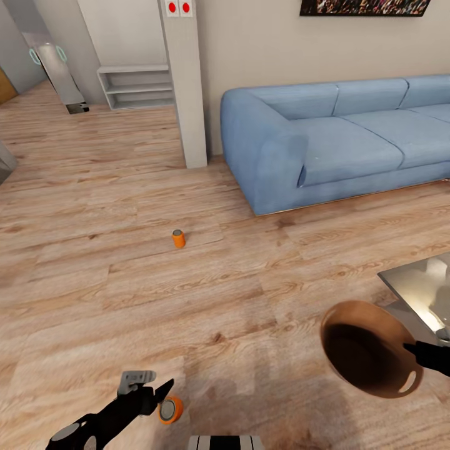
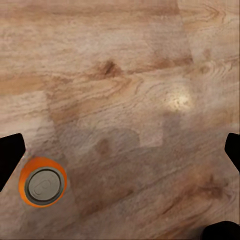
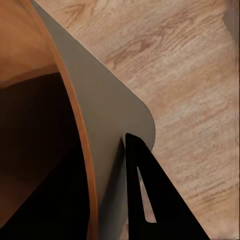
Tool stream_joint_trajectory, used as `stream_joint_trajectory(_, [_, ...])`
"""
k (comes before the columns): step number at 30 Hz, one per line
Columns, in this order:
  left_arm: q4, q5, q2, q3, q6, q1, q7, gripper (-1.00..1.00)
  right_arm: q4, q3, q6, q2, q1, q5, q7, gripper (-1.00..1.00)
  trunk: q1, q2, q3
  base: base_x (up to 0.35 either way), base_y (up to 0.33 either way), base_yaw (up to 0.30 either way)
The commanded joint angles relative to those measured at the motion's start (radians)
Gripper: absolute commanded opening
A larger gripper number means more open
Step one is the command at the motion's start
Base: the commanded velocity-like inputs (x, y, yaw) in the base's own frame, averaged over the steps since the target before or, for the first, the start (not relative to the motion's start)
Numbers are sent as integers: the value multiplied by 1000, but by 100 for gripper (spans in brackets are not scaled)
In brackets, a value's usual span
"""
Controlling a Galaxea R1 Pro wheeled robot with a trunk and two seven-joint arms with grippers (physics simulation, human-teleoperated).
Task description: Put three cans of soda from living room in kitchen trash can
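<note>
Living room w/ a pale wood plank floor (image 1: 125,294); light-blue corner sofa (image 1: 331,137) sits along the beige back wall, a white square pillar (image 1: 185,81) w/ two red dots up top stands just off its left end, and low white open shelves (image 1: 136,86) are behind the pillar. Dark framed picture (image 1: 362,6) hangs above the sofa; corner of a shiny grey low coffee table (image 1: 419,287) pokes in at the right edge of the head view.

One bright orange soda can with a silver top (image 1: 179,238) stands upright out on the open floor, well apart from the sofa and from both arms. A second orange can standing upright is down near the bottom edge of the head view, silver end facing the cam; it's just beside the left gripper (image 1: 150,389). In the left wrist view that can (image 2: 42,181) sits right next to one black fingertip (image 2: 9,156), w/ the other finger (image 2: 233,150) way over on the far side, so the jaws are spread wide and nothing's between them; can't tell if the finger actually touches the can.

Right gripper (image 1: 417,354) has the coppery brown round trash can with the glossy dark inside (image 1: 369,347) pinched by its rim, held up off the floor and tilted so the opening faces the cam; right wrist view shows a black finger (image 3: 150,200) tight against the bin's outer wall (image 3: 100,110), w/ the brown inside beside it.
</note>
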Motion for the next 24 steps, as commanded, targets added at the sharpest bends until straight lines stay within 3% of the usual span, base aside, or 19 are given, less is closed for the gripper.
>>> stream_joint_trajectory(1, [6, -6, 0, 0, -6, -6, 6, 100, 0, 0, 5, 0, 0, -5, 3, -100, 0, 0, 0, 0, 0, 0])
stream_joint_trajectory(4, [23, -23, 6, 5, -22, -23, 23, 100, 0, 7, -3, 2, 0, 34, 3, -100, 0, 0, 0, 0, 0, 0])
stream_joint_trajectory(7, [39, -6, 14, 15, -4, -33, 13, 100, 0, 0, -3, 3, 0, 58, 3, -100, 0, 0, 0, 0, 0, 0])
stream_joint_trajectory(12, [22, 21, 23, 43, 14, -5, -14, 100, 0, -13, -4, 4, 0, 95, 4, -100, 0, 0, 0, 0, 0, 0])
stream_joint_trajectory(24, [-37, 21, 24, 48, 9, 50, -11, 100, 0, -16, 9, 2, 0, 158, 5, -100, 0, 0, 0, 0, 0, 0])
